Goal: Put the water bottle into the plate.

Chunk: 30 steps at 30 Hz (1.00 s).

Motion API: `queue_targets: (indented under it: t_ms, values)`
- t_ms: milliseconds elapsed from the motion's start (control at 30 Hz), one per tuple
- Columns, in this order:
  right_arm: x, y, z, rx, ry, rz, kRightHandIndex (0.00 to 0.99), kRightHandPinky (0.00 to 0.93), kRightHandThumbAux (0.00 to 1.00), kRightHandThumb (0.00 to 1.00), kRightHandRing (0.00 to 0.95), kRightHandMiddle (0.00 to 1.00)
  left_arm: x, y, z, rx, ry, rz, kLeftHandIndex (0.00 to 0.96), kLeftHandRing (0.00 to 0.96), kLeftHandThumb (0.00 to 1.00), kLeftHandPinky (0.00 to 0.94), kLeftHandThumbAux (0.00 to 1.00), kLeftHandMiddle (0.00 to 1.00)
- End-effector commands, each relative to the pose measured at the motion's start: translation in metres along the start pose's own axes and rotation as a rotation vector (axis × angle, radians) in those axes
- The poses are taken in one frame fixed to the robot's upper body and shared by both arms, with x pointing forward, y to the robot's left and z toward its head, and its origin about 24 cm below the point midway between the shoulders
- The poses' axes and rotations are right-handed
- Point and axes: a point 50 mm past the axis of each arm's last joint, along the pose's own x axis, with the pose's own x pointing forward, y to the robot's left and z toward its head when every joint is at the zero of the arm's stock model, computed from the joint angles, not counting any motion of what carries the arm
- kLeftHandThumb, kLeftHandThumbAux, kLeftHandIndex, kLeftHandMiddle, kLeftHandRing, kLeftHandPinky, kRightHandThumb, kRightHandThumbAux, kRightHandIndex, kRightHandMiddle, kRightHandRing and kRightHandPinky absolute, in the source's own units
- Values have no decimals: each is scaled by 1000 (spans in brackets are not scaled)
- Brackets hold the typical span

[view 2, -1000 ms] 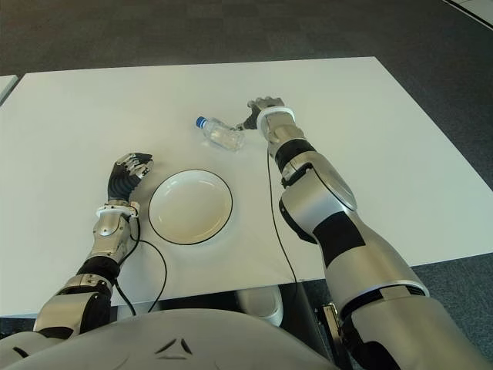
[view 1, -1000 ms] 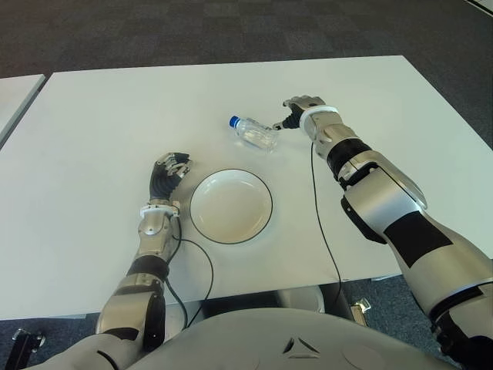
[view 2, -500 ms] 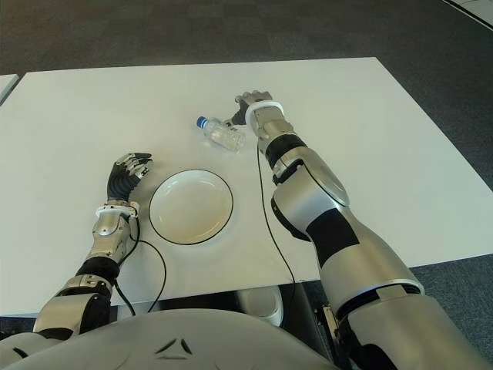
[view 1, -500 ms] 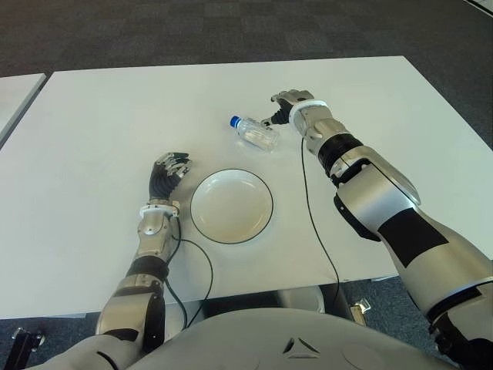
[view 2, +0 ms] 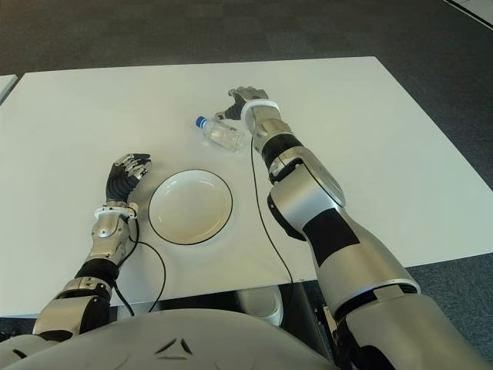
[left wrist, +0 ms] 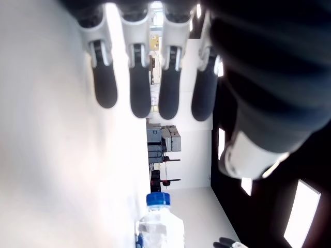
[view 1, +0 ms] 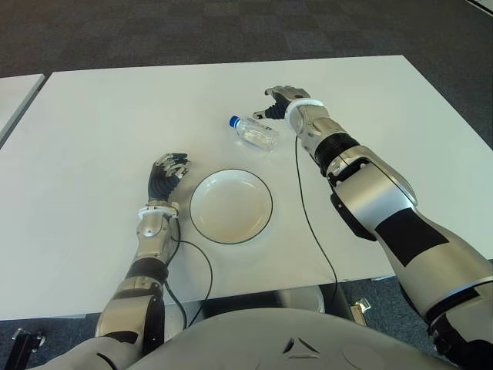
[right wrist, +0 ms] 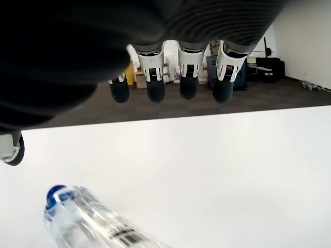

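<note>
A clear water bottle [view 1: 256,132] with a blue cap [view 1: 233,121] lies on its side on the white table [view 1: 100,123], beyond the empty white plate [view 1: 231,206]. My right hand [view 1: 275,101] hovers at the far side of the bottle's base end, fingers spread and holding nothing. In the right wrist view its fingertips [right wrist: 155,92] point out over the table, with the bottle [right wrist: 85,219] beneath them and apart from them. My left hand [view 1: 168,171] shows just left of the plate, fingers relaxed and empty.
A thin black cable [view 1: 308,200] runs from my right arm across the table to the near edge. Another cable loops by my left forearm [view 1: 204,266]. A second table's corner [view 1: 15,92] shows at far left. Dark carpet surrounds the table.
My right hand has moved left, from beside the bottle's base to its far side, and its fingers have spread. The bottle, plate and left hand have not moved.
</note>
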Motion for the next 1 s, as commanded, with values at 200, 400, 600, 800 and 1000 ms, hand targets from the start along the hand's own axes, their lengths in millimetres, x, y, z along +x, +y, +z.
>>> queue_targets:
  t_ms: [200,400,600,800,1000]
  values:
    - [1,-36,16,35,-41,-94,0,0,290,507,0,0,-17,5,-22,-19,125,33,410,336,696,361,724,339]
    - [0,-39,23,60,-53,-102,0,0,279,507,0,0,-17,5,-22,-9,122,29,410,338,698,359,724,339]
    - [0,-31,35,92,-71,-86,0,0,269,516,0,0,-19,6,-20,8,100,20,410,341,695,364,724,340]
    - [0,-12,39,129,-77,-46,0,0,269,522,0,0,-21,8,-20,12,100,30,409,347,693,371,725,345]
    - [-1,9,43,143,-85,17,0,0,269,524,0,0,-23,9,-19,5,97,45,411,344,696,362,724,344]
